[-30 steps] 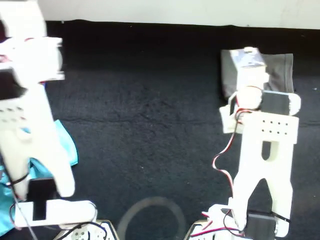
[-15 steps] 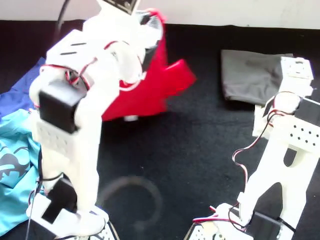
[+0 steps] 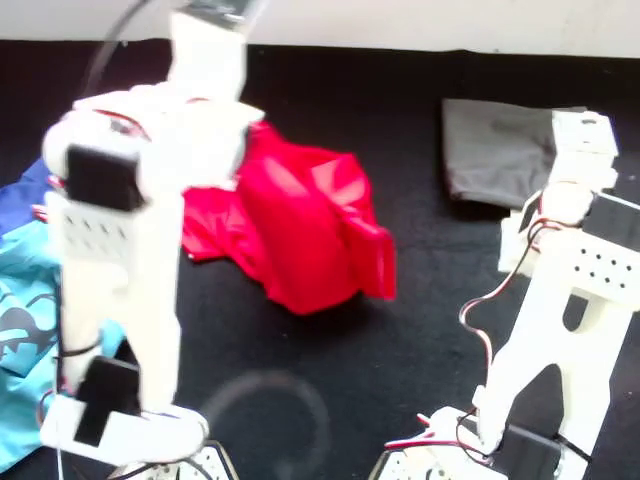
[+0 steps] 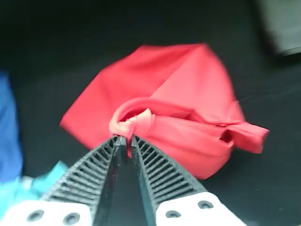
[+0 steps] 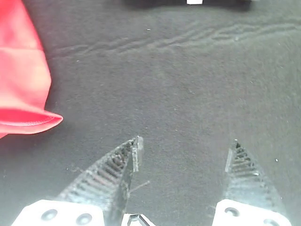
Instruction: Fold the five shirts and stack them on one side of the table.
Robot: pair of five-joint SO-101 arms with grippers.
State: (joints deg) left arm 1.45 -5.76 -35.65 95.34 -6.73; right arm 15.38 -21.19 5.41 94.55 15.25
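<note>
A crumpled red shirt (image 3: 305,225) lies bunched on the black tablecloth in the middle. My left gripper (image 4: 126,140) is shut on a pinched fold of this red shirt (image 4: 160,113), holding part of it up. The left arm (image 3: 150,200) stands tall over the table's left half. A folded grey shirt (image 3: 495,150) lies flat at the far right. Blue cloth (image 3: 25,185) and a light blue printed shirt (image 3: 25,330) are heaped at the left edge. My right gripper (image 5: 184,150) hangs open above bare cloth, with the red shirt's edge (image 5: 23,89) off to one side.
The right arm (image 3: 560,300) stands near the front right, just in front of the grey shirt. A white wall (image 3: 400,25) runs behind the table's far edge. Arm bases and cables (image 3: 430,450) occupy the front edge.
The left arm swung from the left edge to the middle, dragging the red shirt out. The right arm moved to the right.
</note>
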